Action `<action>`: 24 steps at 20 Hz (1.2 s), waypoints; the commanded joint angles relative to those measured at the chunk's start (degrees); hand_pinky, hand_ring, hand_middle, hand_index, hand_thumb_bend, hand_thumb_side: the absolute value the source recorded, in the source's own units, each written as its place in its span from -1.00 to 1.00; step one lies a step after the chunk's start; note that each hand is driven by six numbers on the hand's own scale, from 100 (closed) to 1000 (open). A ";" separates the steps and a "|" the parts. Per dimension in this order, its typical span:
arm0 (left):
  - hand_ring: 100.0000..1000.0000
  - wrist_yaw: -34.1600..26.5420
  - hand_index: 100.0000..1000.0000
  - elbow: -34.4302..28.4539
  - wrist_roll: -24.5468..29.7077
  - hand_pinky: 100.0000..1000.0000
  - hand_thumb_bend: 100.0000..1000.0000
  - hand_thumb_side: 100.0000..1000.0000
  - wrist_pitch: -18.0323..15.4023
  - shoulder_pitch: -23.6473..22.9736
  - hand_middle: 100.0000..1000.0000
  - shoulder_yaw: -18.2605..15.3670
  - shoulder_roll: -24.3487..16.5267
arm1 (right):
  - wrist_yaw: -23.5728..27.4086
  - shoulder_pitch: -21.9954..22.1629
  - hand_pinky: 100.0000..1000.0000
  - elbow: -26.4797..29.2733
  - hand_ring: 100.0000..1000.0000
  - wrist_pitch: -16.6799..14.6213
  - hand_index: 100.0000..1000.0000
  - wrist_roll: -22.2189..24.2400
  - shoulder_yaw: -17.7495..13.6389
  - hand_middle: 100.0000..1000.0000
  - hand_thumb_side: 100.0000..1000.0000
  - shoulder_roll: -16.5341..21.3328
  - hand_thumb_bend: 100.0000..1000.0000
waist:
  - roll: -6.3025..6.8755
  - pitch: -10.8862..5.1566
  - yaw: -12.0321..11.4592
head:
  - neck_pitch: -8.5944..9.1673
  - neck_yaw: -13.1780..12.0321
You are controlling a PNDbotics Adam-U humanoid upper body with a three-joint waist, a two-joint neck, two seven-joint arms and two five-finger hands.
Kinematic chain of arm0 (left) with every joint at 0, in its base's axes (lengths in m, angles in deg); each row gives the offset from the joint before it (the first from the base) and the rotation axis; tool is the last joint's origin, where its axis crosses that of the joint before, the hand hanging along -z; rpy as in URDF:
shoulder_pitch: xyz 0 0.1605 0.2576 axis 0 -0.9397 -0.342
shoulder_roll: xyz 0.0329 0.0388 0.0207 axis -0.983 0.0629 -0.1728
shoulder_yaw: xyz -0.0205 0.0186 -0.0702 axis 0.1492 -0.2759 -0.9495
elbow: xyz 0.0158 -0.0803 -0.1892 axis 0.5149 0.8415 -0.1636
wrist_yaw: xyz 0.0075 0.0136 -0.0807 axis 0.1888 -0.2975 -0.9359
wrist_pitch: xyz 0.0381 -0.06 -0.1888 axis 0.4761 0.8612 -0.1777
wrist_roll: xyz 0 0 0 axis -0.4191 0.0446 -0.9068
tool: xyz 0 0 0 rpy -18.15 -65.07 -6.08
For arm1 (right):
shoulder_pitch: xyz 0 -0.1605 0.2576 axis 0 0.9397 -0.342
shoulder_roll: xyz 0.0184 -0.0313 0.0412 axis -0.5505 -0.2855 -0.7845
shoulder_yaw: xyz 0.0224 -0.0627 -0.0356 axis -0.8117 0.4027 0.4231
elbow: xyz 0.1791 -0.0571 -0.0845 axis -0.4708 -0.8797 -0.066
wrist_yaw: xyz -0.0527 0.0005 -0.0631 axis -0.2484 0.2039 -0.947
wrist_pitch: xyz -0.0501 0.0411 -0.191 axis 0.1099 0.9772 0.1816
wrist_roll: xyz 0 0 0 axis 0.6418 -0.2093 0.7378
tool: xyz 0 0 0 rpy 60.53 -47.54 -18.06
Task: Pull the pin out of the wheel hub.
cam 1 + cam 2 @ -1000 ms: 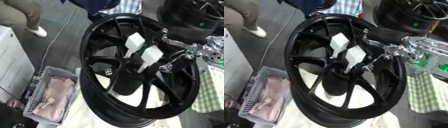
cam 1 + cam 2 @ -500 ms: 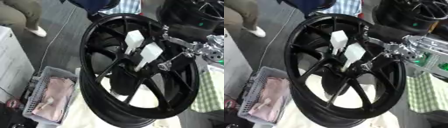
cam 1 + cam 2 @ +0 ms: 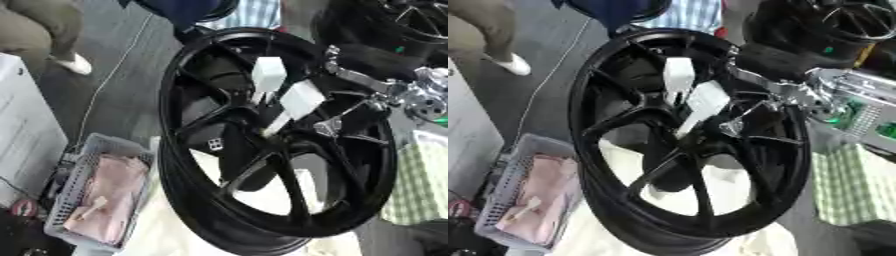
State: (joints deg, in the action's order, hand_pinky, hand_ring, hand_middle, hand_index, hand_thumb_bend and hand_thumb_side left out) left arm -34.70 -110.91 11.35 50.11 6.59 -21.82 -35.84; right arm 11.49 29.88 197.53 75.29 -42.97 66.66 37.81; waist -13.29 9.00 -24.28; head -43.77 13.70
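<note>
Though seen at a slant, filling most of the frame with a black wheel [image 3: 262, 145], lying flat, face up, rim toward the camera at the lower side. Showing a pale surface [image 3: 262, 192] through the gaps between the spokes. Near frame centre, where the spokes meet, showing the hub [image 3: 254, 137].

Reaching in from the right edge with the right hand [image 3: 372, 92], silver links and joints across the upper right part of the wheel. Ending in two white fingertips [image 3: 302, 98], one above the other, in front of the upper spokes, just above the hub. Between the lower white tip and the hub, showing a thin pale pin [image 3: 685, 123], slanting down to the left, lower end at the hub, upper end touching that tip. Cannot tell whether gripped or only touched: too blurred to say if open or closed. No sight of the left hand in either view.

At lower left, beside the wheel, showing a grey basket [image 3: 83, 200] with pink cloth [image 3: 109, 195] inside. At the left edge, a white cabinet [image 3: 22, 135]. At upper right, behind the hand, another dark wheel [image 3: 833, 35]. At the right edge, below the hand, a green checked cloth [image 3: 850, 185]. On the grey floor at upper left, a thin white cable [image 3: 109, 75].
</note>
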 commanded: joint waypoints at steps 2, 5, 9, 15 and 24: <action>0.37 0.11 0.60 -0.99 0.00 0.66 -0.87 0.31 0.25 0.29 0.18 -0.14 -0.45 | 0.54 -0.82 0.55 0.35 0.14 0.29 -0.44 0.95 -1.32 -0.51 -0.82 2.48 -0.68 | 0.45 -1.17 0.26 | -0.35 -0.25; 0.36 0.07 0.60 -0.99 -0.08 0.66 -0.87 0.32 0.37 0.15 0.18 -0.12 -0.44 | 0.72 -1.06 0.55 0.35 0.14 0.25 -0.44 2.06 -1.37 -0.51 -0.80 2.73 -0.67 | 0.35 -1.42 0.37 | -0.35 -0.33; 0.37 0.01 0.60 -0.99 -0.23 0.66 -0.87 0.32 0.45 -0.07 0.18 -0.19 -0.45 | 1.30 -1.15 0.56 0.35 0.14 0.21 -0.45 3.26 -1.40 -0.52 -0.79 3.11 -0.66 | 0.34 -1.84 0.51 | -0.09 -0.61; 0.37 -0.13 0.60 -0.99 -0.36 0.66 -0.86 0.32 0.66 -0.37 0.18 -0.20 -0.39 | 2.17 -1.22 0.55 0.35 0.14 0.15 -0.46 4.46 -1.58 -0.53 -0.78 3.58 -0.66 | 0.34 -2.35 0.78 | 0.65 -0.91; 0.37 -0.44 0.60 -0.99 -0.51 0.66 -0.87 0.32 0.68 -0.45 0.18 -0.30 -0.59 | 3.56 -0.73 0.56 0.35 0.14 0.66 -0.47 5.09 -2.83 -0.54 -0.78 4.36 -0.64 | 0.34 -3.07 1.08 | 3.01 -1.10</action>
State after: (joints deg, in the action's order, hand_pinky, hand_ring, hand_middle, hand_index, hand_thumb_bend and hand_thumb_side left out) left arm -34.87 -110.91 10.90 50.76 5.81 -21.84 -35.85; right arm 14.68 29.47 197.53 75.79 -37.88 65.16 39.51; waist -13.57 7.02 -23.33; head -41.65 12.71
